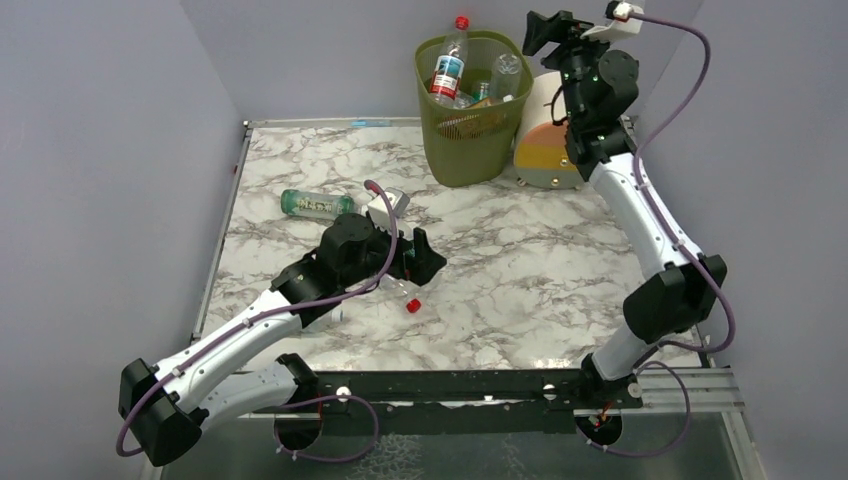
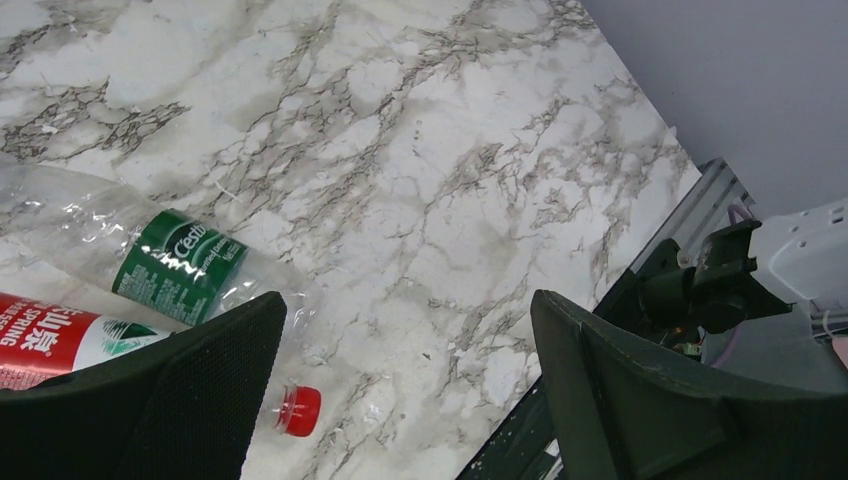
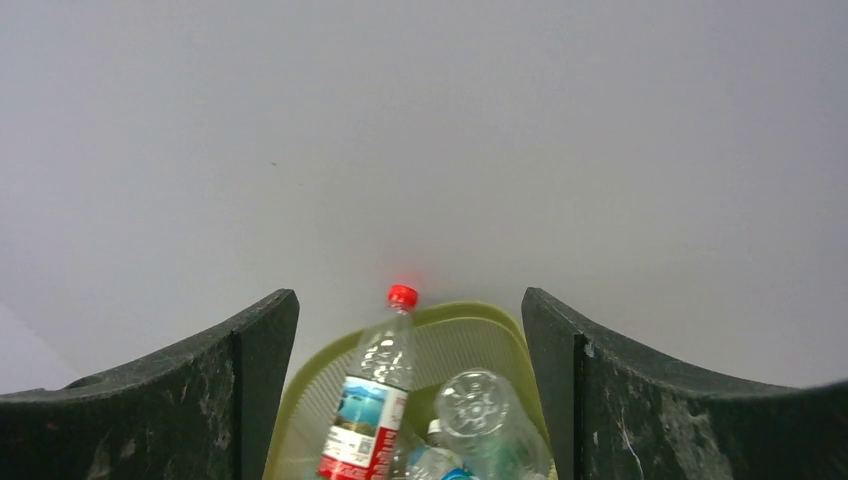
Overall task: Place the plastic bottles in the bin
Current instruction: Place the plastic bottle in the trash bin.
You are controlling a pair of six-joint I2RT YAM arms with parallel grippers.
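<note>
The olive-green mesh bin (image 1: 470, 135) stands at the back of the table and holds several plastic bottles. One with a red cap (image 1: 450, 62) leans up past the rim, and a clear one (image 1: 507, 72) sits upside down. My right gripper (image 1: 536, 32) hovers above and right of the rim, open and empty; its wrist view looks mostly at the grey wall, with the bin (image 3: 505, 322) and the red-capped bottle (image 3: 372, 395) at its bottom edge. My left gripper (image 2: 405, 330) is open well above the table. A green-label bottle (image 2: 180, 265) and a red-label bottle (image 2: 45, 335) with a red cap lie by its left finger.
Another green-label bottle (image 1: 317, 204) lies on the marble table (image 1: 520, 260) to the left. A cream drum with an orange-and-yellow face (image 1: 545, 150) leans right of the bin. Grey walls close in the back and sides. A black rail (image 1: 450, 385) runs along the near edge.
</note>
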